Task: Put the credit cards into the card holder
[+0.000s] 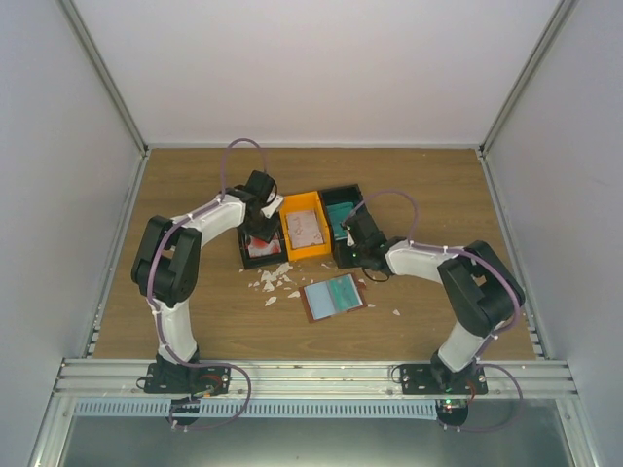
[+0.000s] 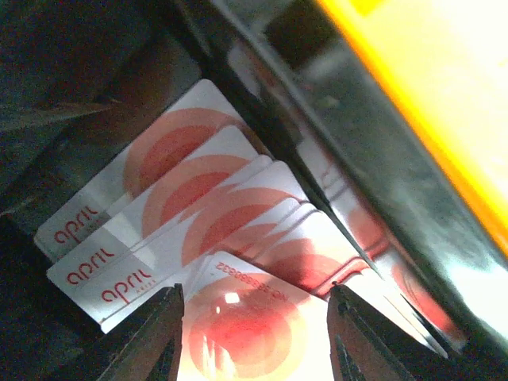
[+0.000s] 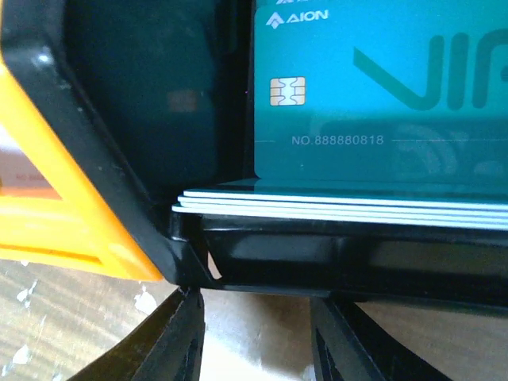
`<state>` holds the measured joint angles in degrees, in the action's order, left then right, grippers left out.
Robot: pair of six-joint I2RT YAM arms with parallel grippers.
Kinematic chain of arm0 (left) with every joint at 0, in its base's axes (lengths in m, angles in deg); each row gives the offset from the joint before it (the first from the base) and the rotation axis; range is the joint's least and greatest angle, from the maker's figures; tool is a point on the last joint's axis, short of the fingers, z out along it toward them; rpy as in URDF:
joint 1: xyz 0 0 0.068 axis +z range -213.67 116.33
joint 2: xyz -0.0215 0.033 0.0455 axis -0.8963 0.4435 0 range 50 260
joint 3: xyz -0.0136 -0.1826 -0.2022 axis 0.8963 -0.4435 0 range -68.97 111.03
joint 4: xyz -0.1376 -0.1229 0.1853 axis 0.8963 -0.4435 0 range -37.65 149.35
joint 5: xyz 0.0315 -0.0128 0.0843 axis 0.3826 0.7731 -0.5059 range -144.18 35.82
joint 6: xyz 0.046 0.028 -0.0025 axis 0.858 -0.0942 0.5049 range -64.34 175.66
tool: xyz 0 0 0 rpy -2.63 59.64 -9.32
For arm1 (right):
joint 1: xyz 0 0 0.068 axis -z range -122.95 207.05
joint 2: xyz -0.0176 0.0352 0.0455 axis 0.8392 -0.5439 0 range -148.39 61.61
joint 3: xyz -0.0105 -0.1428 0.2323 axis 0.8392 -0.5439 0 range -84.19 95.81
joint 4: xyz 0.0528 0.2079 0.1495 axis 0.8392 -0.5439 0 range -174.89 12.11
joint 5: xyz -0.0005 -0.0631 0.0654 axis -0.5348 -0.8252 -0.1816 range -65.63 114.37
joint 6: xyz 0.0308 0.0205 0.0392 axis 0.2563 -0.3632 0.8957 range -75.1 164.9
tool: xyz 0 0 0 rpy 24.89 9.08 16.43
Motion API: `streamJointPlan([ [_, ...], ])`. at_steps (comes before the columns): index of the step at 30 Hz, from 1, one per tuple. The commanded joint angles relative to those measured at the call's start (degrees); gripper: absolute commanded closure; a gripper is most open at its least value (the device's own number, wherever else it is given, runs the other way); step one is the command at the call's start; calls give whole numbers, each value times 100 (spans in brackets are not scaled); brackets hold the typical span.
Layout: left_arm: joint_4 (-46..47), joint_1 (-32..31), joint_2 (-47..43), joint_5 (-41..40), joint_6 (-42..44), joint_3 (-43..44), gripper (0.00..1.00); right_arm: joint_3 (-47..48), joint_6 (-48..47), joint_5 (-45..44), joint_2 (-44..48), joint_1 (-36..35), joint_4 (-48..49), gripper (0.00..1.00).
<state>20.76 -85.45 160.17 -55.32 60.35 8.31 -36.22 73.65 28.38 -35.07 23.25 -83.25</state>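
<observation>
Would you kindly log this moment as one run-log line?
left gripper: straddling a red-marked card in left black bin, grip unclear | right gripper: open at teal-card bin rim | card holder: open on table

From the left wrist, we cannot tell whether the left pincer [image 2: 254, 337] grips the red-marked white card [image 2: 254, 317] cut off at six o'clock; the orange bin [image 2: 452, 119] blurs at two. From the right wrist, the teal card [image 3: 381, 103] runs off at three o'clock.

The white cards [image 2: 230, 198] show red concentric rings and red lettering. The teal cards [image 3: 381, 95] bear a gold chip and pale print. One bin [image 1: 310, 255] is orange, beside black bins [image 3: 333, 258]. The card holder [image 1: 306, 305] is reddish-brown, the bench [image 1: 195, 195] brown wood-grain.
</observation>
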Motion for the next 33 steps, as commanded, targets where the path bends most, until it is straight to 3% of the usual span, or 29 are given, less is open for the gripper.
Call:
streamJointPlan([
  [1,-223,-174,-198,458,-143,-499,47,371,-302,-498,-185,25,238,63],
  [14,-156,-487,-583,399,-216,-781,46,1196,-747,-668,-836,343,464,63],
  [23,345,-497,-932,-549,174,-767,54,690,-323,-286,-233,322,697,61],
  [33,90,-269,-810,33,446,-681,50,24,106,94,322,-19,940,57],
])
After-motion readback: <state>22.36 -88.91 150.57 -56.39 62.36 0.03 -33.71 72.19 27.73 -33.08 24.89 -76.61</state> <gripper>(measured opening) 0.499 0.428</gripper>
